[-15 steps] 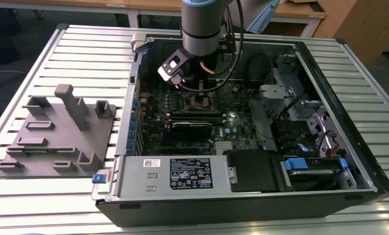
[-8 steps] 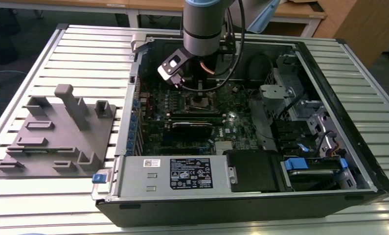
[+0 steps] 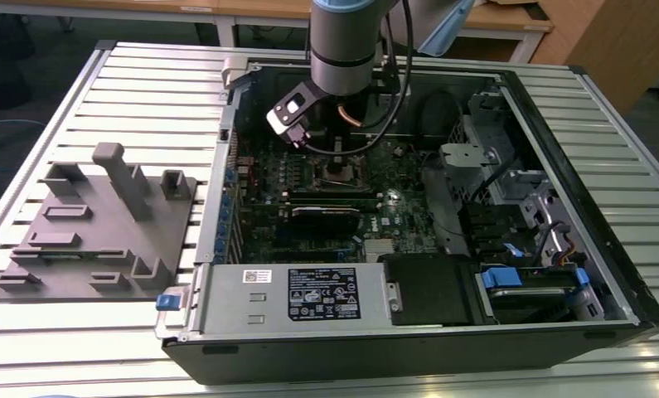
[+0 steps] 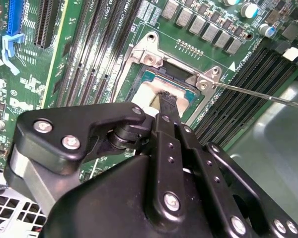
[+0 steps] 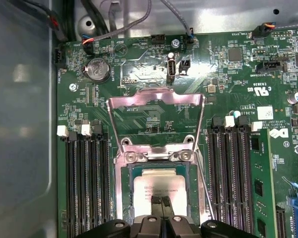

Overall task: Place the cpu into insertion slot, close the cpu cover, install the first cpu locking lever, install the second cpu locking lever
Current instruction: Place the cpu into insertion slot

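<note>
The cpu [image 5: 161,184], a pale metal-topped square, lies flat in the insertion slot [image 5: 121,194] on the green motherboard. My gripper [image 5: 161,202] stands over the chip's middle with its two narrow fingertips pressed together, tips at or just above the chip's top [image 4: 148,95]; I cannot tell whether they touch it. The cpu cover [image 5: 156,97], a silver frame with a cut-out centre, is swung up and open beyond the socket. A thin locking lever [image 4: 258,94] sticks out sideways from the socket corner. In the exterior view my gripper [image 3: 336,159] reaches down into the open computer case.
Black memory slots [image 5: 84,178] flank the socket on both sides. A black expansion card [image 3: 327,211] lies nearer the power supply [image 3: 307,294]. Drive bays and cables [image 3: 506,215] fill the exterior view's right. A grey fixture [image 3: 97,224] sits on the slatted table outside the case.
</note>
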### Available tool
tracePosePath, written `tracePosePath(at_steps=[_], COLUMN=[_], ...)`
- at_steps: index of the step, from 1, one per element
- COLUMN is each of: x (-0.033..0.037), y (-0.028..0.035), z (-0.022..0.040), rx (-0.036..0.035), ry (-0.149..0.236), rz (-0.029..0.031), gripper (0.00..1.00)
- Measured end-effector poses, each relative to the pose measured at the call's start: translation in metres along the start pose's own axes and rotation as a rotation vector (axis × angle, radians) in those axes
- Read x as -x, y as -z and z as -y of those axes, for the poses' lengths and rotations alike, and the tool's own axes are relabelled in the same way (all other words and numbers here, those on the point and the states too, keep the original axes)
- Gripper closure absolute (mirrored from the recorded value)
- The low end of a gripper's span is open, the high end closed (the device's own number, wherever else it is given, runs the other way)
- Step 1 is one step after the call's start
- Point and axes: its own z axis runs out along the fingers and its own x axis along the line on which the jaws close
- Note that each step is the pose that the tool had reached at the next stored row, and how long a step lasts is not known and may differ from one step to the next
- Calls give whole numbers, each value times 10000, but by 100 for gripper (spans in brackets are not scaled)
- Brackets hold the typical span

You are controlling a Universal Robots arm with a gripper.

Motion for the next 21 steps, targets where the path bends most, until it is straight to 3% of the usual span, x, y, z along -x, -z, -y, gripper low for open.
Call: tracePosePath(at_steps=[11, 21], x=[-3, 7], y=[-11, -69], z=[-45, -39], rx=[1, -13], ry=[-6, -6], rz=[1, 28], gripper=[89, 89])
